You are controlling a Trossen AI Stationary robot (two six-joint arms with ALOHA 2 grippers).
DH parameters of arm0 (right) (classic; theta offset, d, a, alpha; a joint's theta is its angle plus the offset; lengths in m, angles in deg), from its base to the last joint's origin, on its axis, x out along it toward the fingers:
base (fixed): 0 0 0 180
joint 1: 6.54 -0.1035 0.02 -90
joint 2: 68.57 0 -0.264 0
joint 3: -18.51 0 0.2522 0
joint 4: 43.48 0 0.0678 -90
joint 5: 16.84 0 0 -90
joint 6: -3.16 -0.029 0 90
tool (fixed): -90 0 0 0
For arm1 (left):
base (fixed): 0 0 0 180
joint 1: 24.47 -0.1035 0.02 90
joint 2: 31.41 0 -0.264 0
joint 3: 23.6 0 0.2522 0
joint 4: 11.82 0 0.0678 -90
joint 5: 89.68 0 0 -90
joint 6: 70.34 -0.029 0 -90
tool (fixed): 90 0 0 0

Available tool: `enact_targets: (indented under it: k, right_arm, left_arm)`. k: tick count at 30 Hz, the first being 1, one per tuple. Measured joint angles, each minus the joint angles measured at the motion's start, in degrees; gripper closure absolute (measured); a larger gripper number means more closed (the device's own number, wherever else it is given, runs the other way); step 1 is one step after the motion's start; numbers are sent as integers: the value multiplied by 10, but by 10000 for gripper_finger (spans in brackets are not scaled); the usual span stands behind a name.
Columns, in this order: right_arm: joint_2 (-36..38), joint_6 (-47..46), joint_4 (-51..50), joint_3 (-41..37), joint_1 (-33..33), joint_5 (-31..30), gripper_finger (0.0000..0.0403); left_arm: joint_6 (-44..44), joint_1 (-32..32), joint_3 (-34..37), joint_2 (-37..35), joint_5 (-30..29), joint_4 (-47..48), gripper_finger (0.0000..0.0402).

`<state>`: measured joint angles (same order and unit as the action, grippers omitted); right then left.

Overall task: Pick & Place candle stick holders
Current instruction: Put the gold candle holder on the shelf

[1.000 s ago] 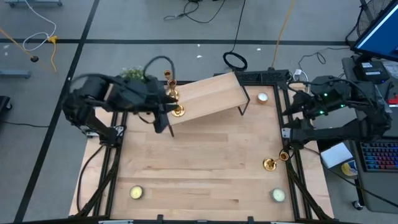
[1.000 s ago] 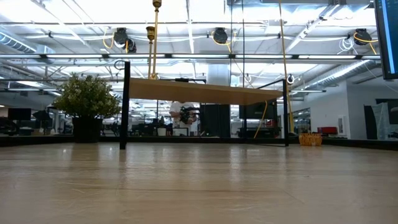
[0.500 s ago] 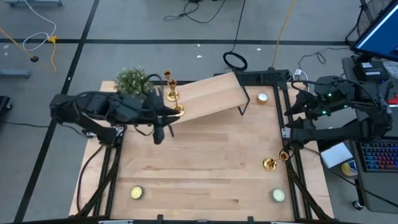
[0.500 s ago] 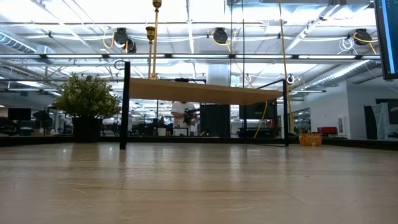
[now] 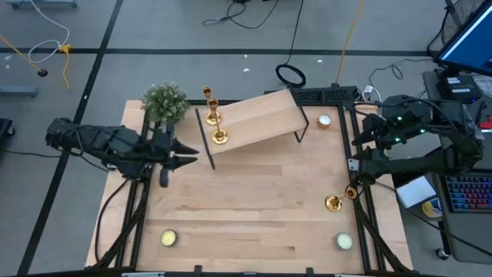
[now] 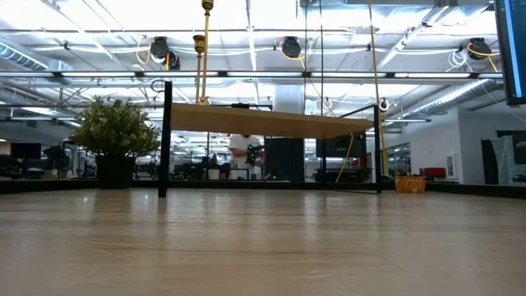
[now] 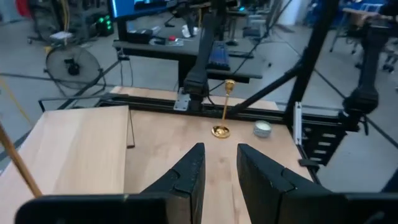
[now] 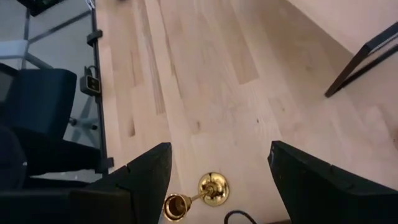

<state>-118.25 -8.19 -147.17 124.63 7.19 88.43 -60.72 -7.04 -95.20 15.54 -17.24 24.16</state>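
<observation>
Now we are looking down on a wooden tabletop point(image 5: 254, 200) carrying a raised wooden shelf point(image 5: 254, 119) near its far edge. Two gold candle stick holders point(image 5: 215, 115) are standing at the shelf's left end, one behind the other. The third candle stick holder point(image 5: 334, 201) is standing on the tabletop near the right edge, with a small pale tealight point(image 5: 344, 241) close by at the near right corner.

Our left gripper point(image 5: 183, 156) is hovering over the tabletop's left edge, just clear of the shelf's left end; in its wrist view the fingers point(image 7: 189, 174) are standing narrowly apart with nothing between them. Our right gripper point(image 8: 214, 171) is hanging over the right edge, its jaws parted wide and empty, with the third holder off toward the near side.

We are judging that two placements are done and the last pick is still to come. The next move is calling for the right gripper to descend around that slim stem, close, then carry it to the shelf.
</observation>
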Motion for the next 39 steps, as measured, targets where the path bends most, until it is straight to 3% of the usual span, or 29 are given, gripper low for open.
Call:
enact_targets:
  k: [6,9,15,25,39]
  right_arm:
    - [-24,0,-1,0,0,3,147]
    - [-32,-3,-1,0,0,34,147]
    - [-35,-67,-1,0,0,60,147]
    - [-19,-120,-1,0,0,58,148]
    - [-11,-118,9,0,0,56,148]
  left_arm:
    - [10,4,116,-89,-2,-62,309]
    - [10,4,161,-129,-3,-74,309]
    - [8,4,223,-185,-4,-101,309]
    - [-2,4,263,-234,-4,-101,309]
    - [38,3,263,-233,-5,-83,309]
